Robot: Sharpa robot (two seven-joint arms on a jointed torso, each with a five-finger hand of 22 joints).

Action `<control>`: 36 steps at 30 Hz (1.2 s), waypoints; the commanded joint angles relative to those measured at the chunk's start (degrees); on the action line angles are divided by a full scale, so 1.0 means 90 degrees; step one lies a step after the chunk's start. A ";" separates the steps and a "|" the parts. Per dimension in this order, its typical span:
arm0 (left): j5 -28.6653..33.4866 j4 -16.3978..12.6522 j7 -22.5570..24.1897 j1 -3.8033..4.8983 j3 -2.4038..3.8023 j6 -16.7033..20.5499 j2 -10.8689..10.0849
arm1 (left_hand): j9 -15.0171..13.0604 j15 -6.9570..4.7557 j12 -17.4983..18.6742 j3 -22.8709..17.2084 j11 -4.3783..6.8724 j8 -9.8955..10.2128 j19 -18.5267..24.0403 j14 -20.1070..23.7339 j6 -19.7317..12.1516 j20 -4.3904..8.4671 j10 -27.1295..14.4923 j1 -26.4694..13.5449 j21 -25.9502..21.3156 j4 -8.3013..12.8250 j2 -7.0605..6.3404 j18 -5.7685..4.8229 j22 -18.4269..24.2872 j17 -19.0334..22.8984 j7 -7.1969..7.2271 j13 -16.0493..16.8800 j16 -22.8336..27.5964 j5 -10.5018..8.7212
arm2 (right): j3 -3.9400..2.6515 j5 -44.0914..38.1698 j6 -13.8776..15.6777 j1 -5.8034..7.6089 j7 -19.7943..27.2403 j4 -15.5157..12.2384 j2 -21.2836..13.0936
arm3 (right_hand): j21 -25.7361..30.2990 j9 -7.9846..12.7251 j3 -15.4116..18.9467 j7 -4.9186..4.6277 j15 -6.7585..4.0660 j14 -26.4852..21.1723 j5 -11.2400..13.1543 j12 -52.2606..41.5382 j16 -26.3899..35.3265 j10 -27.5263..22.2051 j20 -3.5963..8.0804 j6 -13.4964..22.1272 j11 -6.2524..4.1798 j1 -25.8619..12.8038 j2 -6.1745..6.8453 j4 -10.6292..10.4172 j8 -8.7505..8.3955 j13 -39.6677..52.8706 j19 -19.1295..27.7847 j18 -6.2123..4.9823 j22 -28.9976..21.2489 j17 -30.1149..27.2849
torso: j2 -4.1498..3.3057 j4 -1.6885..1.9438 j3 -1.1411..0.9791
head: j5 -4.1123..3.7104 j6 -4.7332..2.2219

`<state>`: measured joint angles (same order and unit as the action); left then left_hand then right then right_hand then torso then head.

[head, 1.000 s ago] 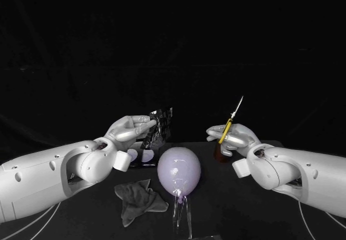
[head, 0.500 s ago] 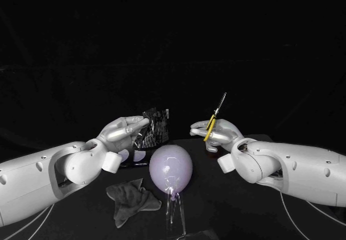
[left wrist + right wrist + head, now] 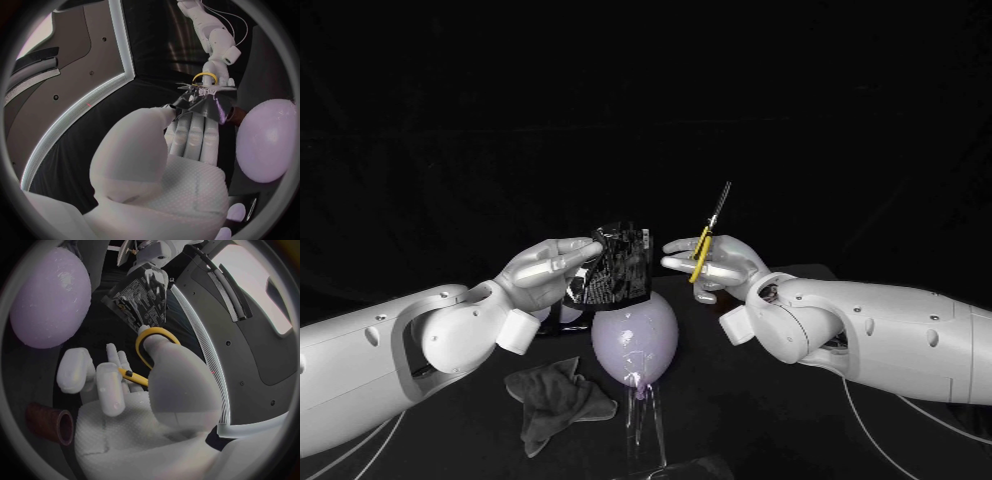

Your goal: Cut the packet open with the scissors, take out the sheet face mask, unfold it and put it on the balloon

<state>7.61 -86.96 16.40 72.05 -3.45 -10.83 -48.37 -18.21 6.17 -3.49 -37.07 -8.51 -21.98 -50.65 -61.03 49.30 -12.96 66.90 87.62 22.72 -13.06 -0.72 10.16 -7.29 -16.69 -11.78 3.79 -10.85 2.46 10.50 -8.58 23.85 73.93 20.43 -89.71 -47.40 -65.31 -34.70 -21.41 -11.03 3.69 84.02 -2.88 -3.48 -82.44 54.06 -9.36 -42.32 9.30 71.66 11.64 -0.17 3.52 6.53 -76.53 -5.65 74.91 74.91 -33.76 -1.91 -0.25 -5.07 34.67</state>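
Packet (image 3: 617,262): dark, glossy and crinkled, with fine white print on the face seen in the right wrist view. It was held upright in the air, above the far end of the balloon and clear of the counter.
Packet top edge: too dark to tell whether it had been cut.
Left hand (image 3: 548,270): fingers clamped on the packet, thumb on one face and the other fingers behind it, gripping at the side nearer the left arm.
Right hand (image 3: 721,268): fingers closed around the handles of the scissors, with the thumb through one loop in the right wrist view.
Scissors (image 3: 705,238): yellow handles and thin blades. The blades pointed up and slightly away and read as a single line, so were probably together. The handles were a little way from the packet's free edge, not touching it.
Balloon (image 3: 635,335): pale lilac and egg-shaped, lying lengthwise on the counter between the two arms, with its narrow knotted end towards the robot. Neither hand touched it.
Cloth (image 3: 557,400): dark grey and crumpled, on the counter beside the balloon's near end, on the left arm's side.
Brown cylinder (image 3: 50,422): short and open-ended, standing near the right hand.
Counter (image 3: 776,425): black and matte.
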 commanded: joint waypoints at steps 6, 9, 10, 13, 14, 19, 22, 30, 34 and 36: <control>0.0008 -0.0010 0.0042 0.0004 0.0012 -0.0427 0.0090 | -0.0741 0.0005 -0.0029 -0.0067 0.0019 -0.0431 -0.0067 -0.0060 -0.0072 0.0009 0.0067 -0.0079 -0.0045 0.0018 -0.0004 0.0048 0.0026 -0.0012 0.0011 0.0010 0.0038 0.0041 | -0.0009 -0.0097 -0.0334 0.0003 0.0062 -0.0038 0.0067 | 0.0024 0.0035 0.0110 -0.0255 0.0057 0.0285 0.0015 -0.0004 0.0001 -0.0054 -0.0044 0.0068 0.0012 0.0017 -0.0062 -0.0015 0.0021 -0.0071 0.0027 -0.0007 0.0003 0.0030 | 0.0001 0.0003 0.0007 | -0.0028 0.0021; -0.0024 -0.0004 0.0072 0.0004 0.0013 -0.0454 0.0110 | -0.0749 0.0004 -0.0030 -0.0070 0.0020 -0.0441 -0.0073 -0.0063 -0.0076 0.0010 0.0071 -0.0080 -0.0047 0.0022 -0.0003 0.0048 0.0029 -0.0013 0.0012 0.0011 0.0039 0.0041 | -0.0010 -0.0097 -0.0361 0.0004 0.0067 -0.0154 0.0046 | 0.0015 0.0038 0.0121 -0.0256 0.0058 0.0288 0.0015 -0.0006 -0.0006 -0.0052 -0.0045 0.0066 0.0013 0.0017 -0.0068 -0.0018 0.0024 -0.0077 0.0023 -0.0005 0.0008 0.0041 | -0.0002 0.0006 0.0007 | -0.0033 0.0026; -0.0045 -0.0005 0.0081 0.0004 0.0013 -0.0458 0.0111 | -0.0757 0.0003 -0.0030 -0.0074 0.0021 -0.0451 -0.0077 -0.0066 -0.0082 0.0012 0.0074 -0.0080 -0.0050 0.0026 -0.0001 0.0048 0.0032 -0.0014 0.0013 0.0011 0.0040 0.0041 | -0.0010 -0.0099 -0.0369 0.0003 0.0070 -0.0204 0.0033 | 0.0011 0.0045 0.0149 -0.0259 0.0061 0.0288 0.0015 -0.0014 -0.0011 -0.0032 -0.0049 0.0050 0.0011 0.0025 -0.0094 -0.0023 0.0034 -0.0094 0.0022 -0.0005 0.0010 0.0043 | -0.0004 0.0006 0.0007 | -0.0033 0.0024; -0.0102 0.0007 0.0115 0.0004 0.0013 -0.0440 0.0110 | -0.0769 0.0002 -0.0029 -0.0080 0.0022 -0.0466 -0.0084 -0.0068 -0.0092 0.0014 0.0076 -0.0081 -0.0054 0.0034 -0.0001 0.0047 0.0037 -0.0015 0.0013 0.0011 0.0044 0.0041 | -0.0010 -0.0102 -0.0419 0.0003 0.0080 -0.0402 -0.0028 | -0.0002 0.0052 0.0176 -0.0258 0.0061 0.0289 0.0015 -0.0021 -0.0017 -0.0006 -0.0052 0.0030 0.0012 0.0043 -0.0125 -0.0024 0.0044 -0.0111 0.0017 -0.0003 0.0017 0.0046 | -0.0006 0.0006 0.0005 | -0.0027 0.0030; -0.0112 0.0014 0.0124 0.0004 0.0013 -0.0429 0.0108 | -0.0769 0.0002 -0.0029 -0.0080 0.0022 -0.0466 -0.0084 -0.0068 -0.0092 0.0014 0.0076 -0.0081 -0.0054 0.0034 -0.0001 0.0047 0.0037 -0.0015 0.0013 0.0011 0.0044 0.0041 | -0.0011 -0.0102 -0.0432 0.0003 0.0081 -0.0447 -0.0042 | -0.0002 0.0055 0.0188 -0.0259 0.0061 0.0290 0.0015 -0.0023 -0.0019 0.0006 -0.0053 0.0021 0.0011 0.0049 -0.0137 -0.0025 0.0047 -0.0118 0.0017 -0.0004 0.0017 0.0047 | -0.0001 0.0003 0.0004 | -0.0023 0.0035; -0.0139 0.0059 0.0162 0.0004 0.0014 -0.0386 0.0107 | -0.0792 0.0000 -0.0029 -0.0090 0.0024 -0.0494 -0.0096 -0.0074 -0.0107 0.0018 0.0081 -0.0084 -0.0062 0.0047 -0.0001 0.0047 0.0046 -0.0018 0.0015 0.0011 0.0048 0.0041 | -0.0012 -0.0088 -0.0496 0.0002 0.0069 -0.0584 -0.0086 | -0.0036 0.0075 0.0286 -0.0250 0.0054 0.0294 0.0015 -0.0038 -0.0041 0.0119 -0.0052 -0.0070 -0.0002 0.0083 -0.0215 -0.0035 0.0077 -0.0167 0.0002 0.0000 0.0036 0.0061 | 0.0010 0.0002 0.0005 | -0.0029 0.0036; -0.0152 0.0078 0.0179 0.0004 0.0014 -0.0368 0.0119 | -0.0802 -0.0001 -0.0029 -0.0095 0.0025 -0.0507 -0.0103 -0.0078 -0.0113 0.0020 0.0085 -0.0086 -0.0064 0.0053 0.0000 0.0047 0.0049 -0.0020 0.0016 0.0012 0.0050 0.0041 | -0.0012 -0.0064 -0.0570 0.0001 0.0051 -0.0612 -0.0085 | -0.0097 0.0082 0.0345 -0.0232 0.0041 0.0305 0.0014 -0.0063 -0.0069 0.0241 -0.0044 -0.0168 -0.0020 0.0112 -0.0273 -0.0040 0.0114 -0.0190 -0.0030 0.0011 0.0071 0.0096 | 0.0011 0.0010 0.0007 | -0.0019 0.0024; -0.0203 0.0115 0.0164 0.0005 0.0013 -0.0275 0.0145 | -0.0802 -0.0001 -0.0029 -0.0095 0.0025 -0.0507 -0.0103 -0.0078 -0.0113 0.0020 0.0085 -0.0086 -0.0064 0.0053 0.0000 0.0047 0.0049 -0.0020 0.0016 0.0012 0.0050 0.0041 | -0.0012 0.0026 -0.0667 0.0000 0.0024 -0.0675 -0.0068 | -0.0313 0.0084 0.0329 -0.0066 -0.0102 0.0334 0.0013 -0.0320 -0.0141 0.1068 0.0060 -0.0815 -0.0211 0.0246 -0.0680 -0.0115 0.0362 -0.0190 -0.0147 0.0048 0.0201 0.0174 | 0.0002 0.0002 0.0006 | -0.0029 0.0029; -0.0211 0.0126 0.0137 0.0005 0.0013 -0.0225 0.0161 | -0.0820 -0.0003 -0.0031 -0.0103 0.0027 -0.0531 -0.0114 -0.0084 -0.0122 0.0023 0.0092 -0.0089 -0.0069 0.0061 0.0002 0.0047 0.0056 -0.0023 0.0019 0.0012 0.0053 0.0041 | -0.0012 0.0127 -0.0659 -0.0001 0.0029 -0.0705 -0.0056 | -0.0374 0.0101 0.0106 0.0123 -0.0254 0.0338 0.0015 -0.0477 -0.0147 0.1582 0.0176 -0.1194 -0.0404 0.0365 -0.0914 -0.0156 0.0489 -0.0168 -0.0180 0.0056 0.0238 0.0172 | 0.0005 0.0008 0.0004 | -0.0034 0.0036; -0.0225 0.0126 0.0128 0.0005 0.0012 -0.0205 0.0172 | -0.0820 -0.0003 -0.0031 -0.0103 0.0027 -0.0531 -0.0114 -0.0084 -0.0122 0.0023 0.0092 -0.0089 -0.0069 0.0061 0.0002 0.0047 0.0056 -0.0023 0.0019 0.0012 0.0053 0.0041 | -0.0012 0.0154 -0.0637 -0.0001 0.0034 -0.0720 -0.0051 | -0.0422 0.0111 -0.0047 0.0221 -0.0339 0.0318 0.0014 -0.0525 -0.0097 0.1816 0.0256 -0.1388 -0.0503 0.0445 -0.1022 -0.0161 0.0552 -0.0164 -0.0210 0.0068 0.0269 0.0060 | 0.0006 0.0006 0.0004 | -0.0037 0.0039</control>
<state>6.01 -85.75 17.01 72.06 -3.40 -13.06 -47.06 -18.25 6.16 -3.48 -37.41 -8.19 -23.32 -51.31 -61.45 48.55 -12.81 67.39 87.28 22.29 -12.95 -0.94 9.70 -6.83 -16.80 -11.46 3.82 -10.57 2.62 10.47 -7.94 19.72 73.90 20.15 -95.83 -48.05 -68.97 -33.76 -21.51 -9.14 0.97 84.04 -2.87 -8.01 -83.44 66.05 -7.23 -54.54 7.34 75.57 3.11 -1.56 8.42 5.02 -78.40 -5.19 74.95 74.92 -33.72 -1.85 -0.20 -5.34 34.97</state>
